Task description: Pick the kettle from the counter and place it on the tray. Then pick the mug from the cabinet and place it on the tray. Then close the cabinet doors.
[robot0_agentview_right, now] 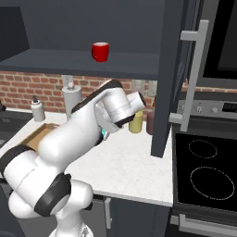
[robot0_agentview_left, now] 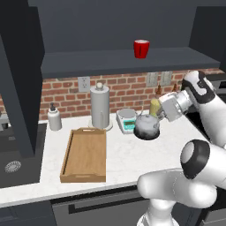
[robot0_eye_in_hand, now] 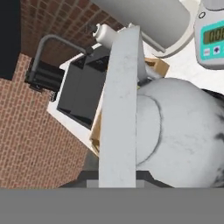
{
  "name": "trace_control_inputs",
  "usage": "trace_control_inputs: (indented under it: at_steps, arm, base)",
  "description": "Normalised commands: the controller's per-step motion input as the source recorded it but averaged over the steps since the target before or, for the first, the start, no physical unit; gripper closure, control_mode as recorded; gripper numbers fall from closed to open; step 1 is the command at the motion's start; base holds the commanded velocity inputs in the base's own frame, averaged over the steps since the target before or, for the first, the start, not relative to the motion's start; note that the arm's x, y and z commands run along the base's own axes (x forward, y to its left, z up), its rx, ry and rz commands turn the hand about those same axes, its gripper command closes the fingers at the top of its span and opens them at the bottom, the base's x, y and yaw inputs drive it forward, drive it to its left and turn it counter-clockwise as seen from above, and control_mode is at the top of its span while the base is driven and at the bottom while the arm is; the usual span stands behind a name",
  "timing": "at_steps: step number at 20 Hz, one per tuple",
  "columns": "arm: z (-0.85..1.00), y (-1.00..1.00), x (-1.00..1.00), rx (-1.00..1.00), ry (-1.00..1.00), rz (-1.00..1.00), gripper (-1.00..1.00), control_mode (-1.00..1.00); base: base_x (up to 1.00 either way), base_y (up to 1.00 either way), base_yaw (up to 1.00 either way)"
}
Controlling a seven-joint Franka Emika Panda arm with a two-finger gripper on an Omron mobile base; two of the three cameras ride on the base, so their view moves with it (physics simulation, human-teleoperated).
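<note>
The mottled grey kettle sits on the white counter, right of the wooden tray. My gripper reaches in from the right at the kettle's top. In the hand view the kettle's handle runs up between my fingertips, which press against both its sides, so the gripper is shut on it, with the round kettle body just behind. The red mug stands on the cabinet shelf; the mug also shows above my arm. The cabinet door stands open.
A tall paper-towel cylinder, a small scale and a white soap bottle line the brick wall. Yellow and maroon canisters stand behind the kettle. The sink is at left, the black stove at right.
</note>
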Motion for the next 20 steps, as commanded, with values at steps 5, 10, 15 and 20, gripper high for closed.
trace_control_inputs:
  at_steps: [5,10,15,20]
  arm:
    - [0.08,1.0,0.0,0.1,0.0,-0.21,1.0,-1.0]
    - [-0.13,1.0,0.0,0.01,0.05,-0.16,1.0,-1.0]
    - [-0.23,0.93,0.12,0.01,0.07,-0.09,1.0,-1.0]
    - [-0.29,0.49,0.45,0.04,0.02,0.0,1.0,-1.0]
  base:
    - [0.0,0.0,0.0]
    - [0.0,0.0,0.0]
    - [0.0,0.0,0.0]
    - [0.0,0.0,0.0]
